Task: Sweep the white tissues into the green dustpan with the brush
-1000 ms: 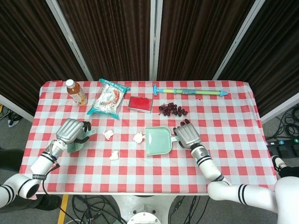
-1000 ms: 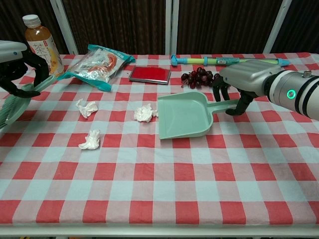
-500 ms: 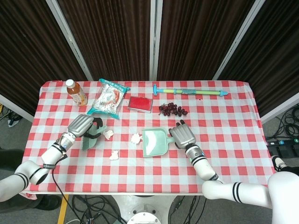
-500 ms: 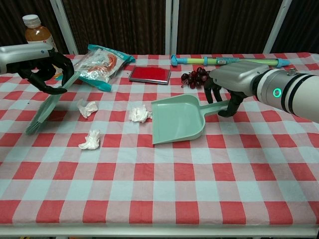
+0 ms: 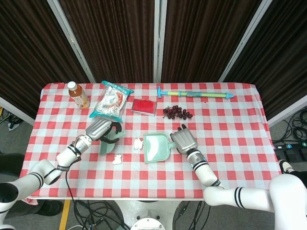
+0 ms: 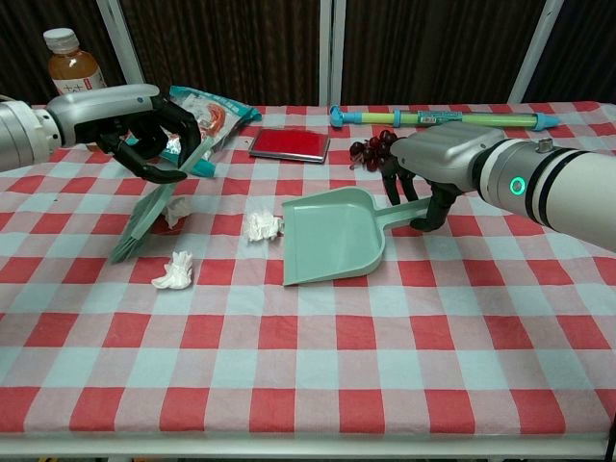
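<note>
The green dustpan (image 5: 156, 147) (image 6: 332, 236) lies on the checked table, its mouth facing left. My right hand (image 5: 181, 140) (image 6: 433, 159) grips its handle. One white tissue (image 5: 138, 143) (image 6: 260, 225) sits right at the pan's mouth. My left hand (image 5: 100, 129) (image 6: 144, 125) holds the green brush (image 5: 108, 143) (image 6: 144, 217), tilted with its bristles down on the cloth. A second tissue (image 6: 176, 209) peeks out behind the brush. The third tissue (image 5: 117, 159) (image 6: 176, 270) lies nearer the front, just right of the bristles.
Along the back stand a tea bottle (image 5: 78, 94), a snack bag (image 5: 111, 100), a red case (image 5: 144, 106), dark grapes (image 5: 176, 112) and a long toy water gun (image 5: 194, 93). The grapes lie just behind my right hand.
My left hand carried the brush rightward to the tissues. My right hand slid the dustpan left, up to the middle tissue, nudging that tissue leftward.
</note>
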